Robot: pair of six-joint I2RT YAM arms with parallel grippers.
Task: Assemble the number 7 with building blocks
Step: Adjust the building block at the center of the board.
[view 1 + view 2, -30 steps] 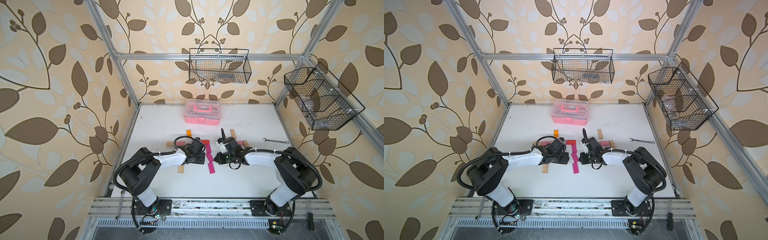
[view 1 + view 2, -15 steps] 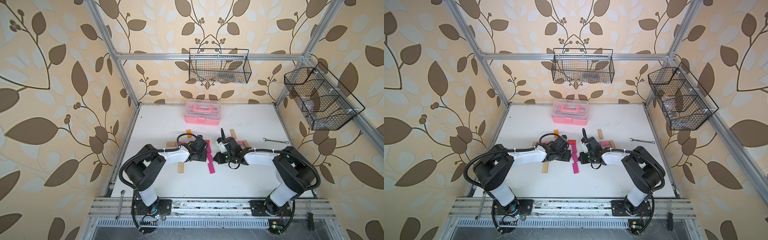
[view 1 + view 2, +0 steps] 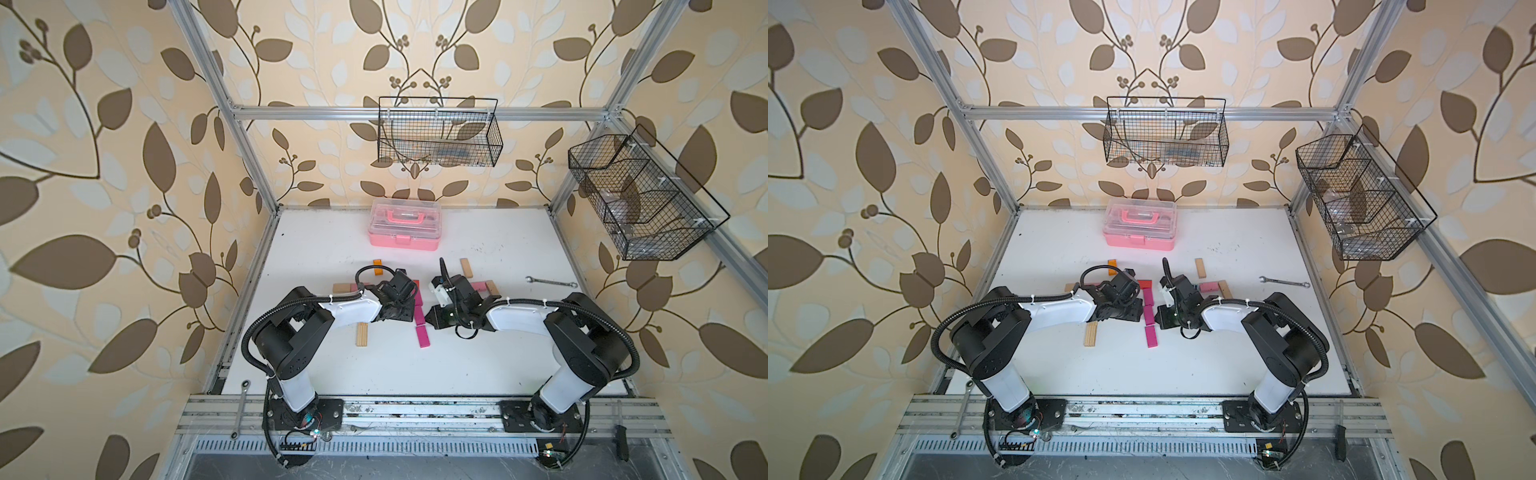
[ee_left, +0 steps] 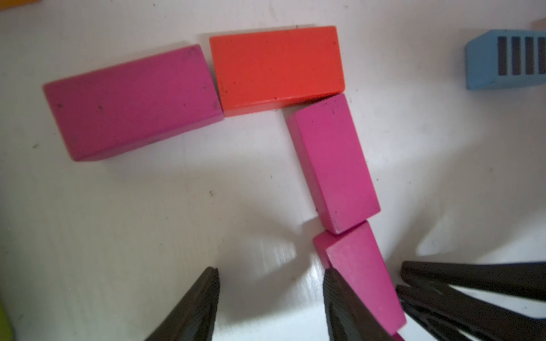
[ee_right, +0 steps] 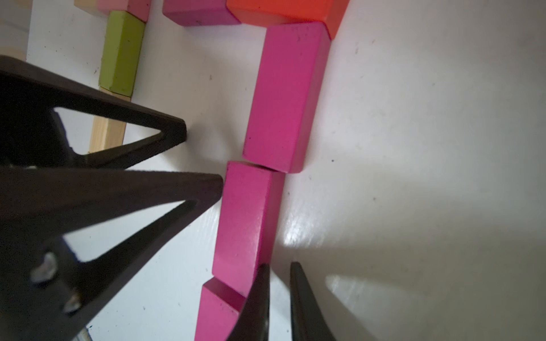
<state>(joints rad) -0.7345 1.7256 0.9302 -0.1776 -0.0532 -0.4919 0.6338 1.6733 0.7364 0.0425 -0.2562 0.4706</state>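
- Comparing against a second ago: the left arm's elbow has swung in toward the middle. The left hand (image 4: 270, 274) has moved closer in to the stem, fingers apart with nothing between them. One finger (image 4: 348, 304) lies against the side of the middle stem block (image 4: 360, 277).
- Right hand (image 5: 280, 268): place unchanged, fingers almost together and empty, one finger (image 5: 257, 301) touching the opposite side of that same block.
- No block has shifted in the top views over that second.
- Judgement: a two-sided nudge to straighten the stem, with no effect showing yet.
- The number 7 (image 3: 417, 305) lies mid-tabletop between the two hands.
  - Bar: magenta bar block (image 4: 133, 102) end to end with the red block (image 4: 276, 66).
  - Stem: upper stem block (image 4: 334, 165) under the red block's right end, then the middle one, then the lowest stem block (image 3: 423, 336).
- The stem is staggered, each joint stepping sideways, with ends meeting along most of their width.
- Judgement: the shape is there, and alignment is what remains.
- Spares: lime green block (image 5: 121, 53) near the bar, blue-striped block (image 4: 508, 60), orange block (image 3: 377, 267), wood block (image 3: 361, 334) and light pink block (image 3: 480, 286).
- Tabletop (image 3: 457, 365): white, glossy, lightly scuffed.
- Room: pink case (image 3: 404, 224) at the back, wrench (image 3: 550, 282) off to one side, two wire baskets (image 3: 438, 133) hung from the aluminium frame (image 3: 415, 113), leaf-print wallpaper all round.
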